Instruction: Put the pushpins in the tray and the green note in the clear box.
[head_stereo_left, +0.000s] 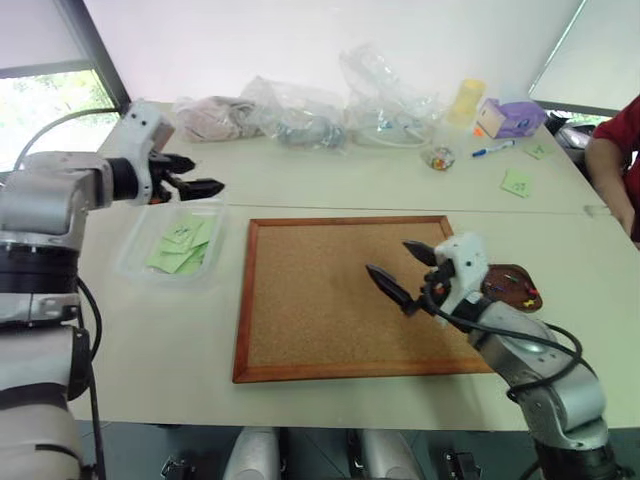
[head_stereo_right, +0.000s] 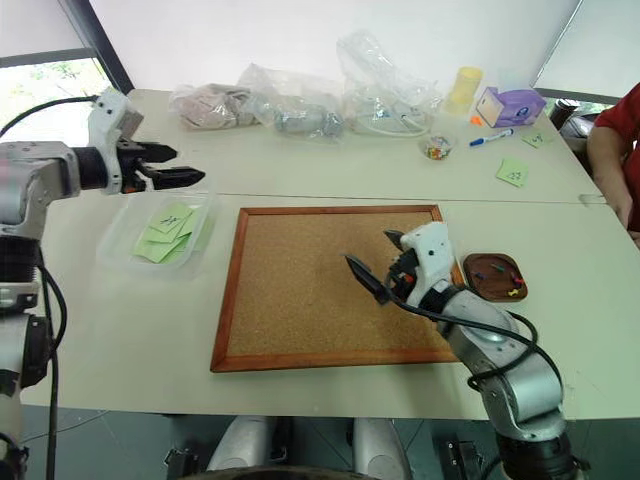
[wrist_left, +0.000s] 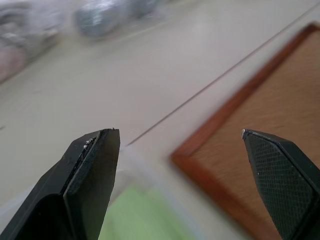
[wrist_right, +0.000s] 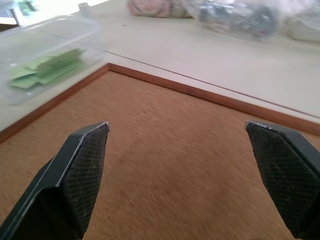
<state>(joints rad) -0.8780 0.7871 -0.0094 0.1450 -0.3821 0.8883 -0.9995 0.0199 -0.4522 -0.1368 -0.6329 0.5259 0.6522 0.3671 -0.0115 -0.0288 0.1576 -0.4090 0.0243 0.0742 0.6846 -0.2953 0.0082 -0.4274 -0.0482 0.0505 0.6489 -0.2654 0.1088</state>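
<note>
A big cork board (head_stereo_left: 345, 295) lies flat in the middle of the pale table (head_stereo_left: 150, 340). To its left sits the clear box (head_stereo_left: 176, 243) with green notes (head_stereo_left: 182, 245) inside. The left gripper (head_stereo_left: 200, 176) hangs above the far edge of the box, its black fingers apart and holding nothing. The right gripper (head_stereo_left: 405, 268) is over the board's right side, wide open too. Just past the board's right edge is the small brown tray (head_stereo_left: 512, 287) with colored pushpins (head_stereo_left: 520, 293) in it. Crinkly bags (head_stereo_left: 300, 110) lie at the back.
</note>
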